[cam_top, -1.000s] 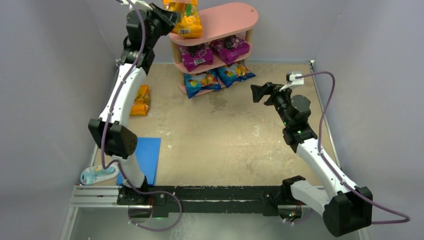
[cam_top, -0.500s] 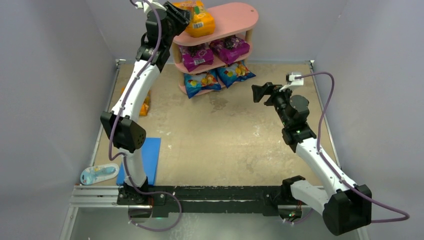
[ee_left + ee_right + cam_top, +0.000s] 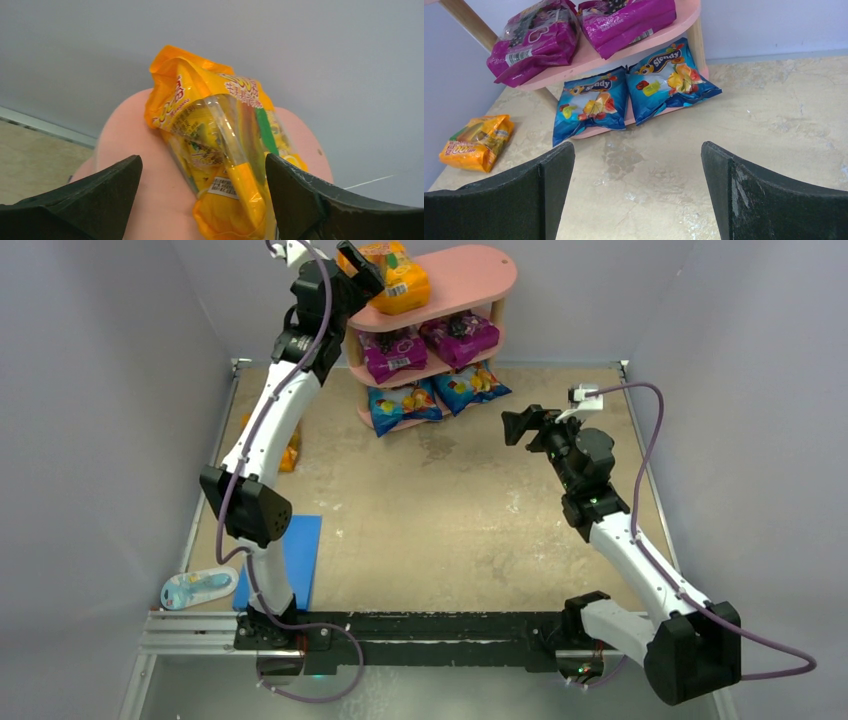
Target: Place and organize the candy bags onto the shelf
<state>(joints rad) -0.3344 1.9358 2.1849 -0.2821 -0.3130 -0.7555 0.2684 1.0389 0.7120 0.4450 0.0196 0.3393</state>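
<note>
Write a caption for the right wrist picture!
Open right gripper faces pink shelf with purple bags and blue bags; an orange bag lies on the table.

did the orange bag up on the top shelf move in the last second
Yes. The orange bag has shifted right, from overhanging the left end of the shelf's top board to lying further in on it.

Bare shelf top (image 3: 468, 272) beside the orange bag (image 3: 396, 282), wall (image 3: 580, 300) close behind.
</note>
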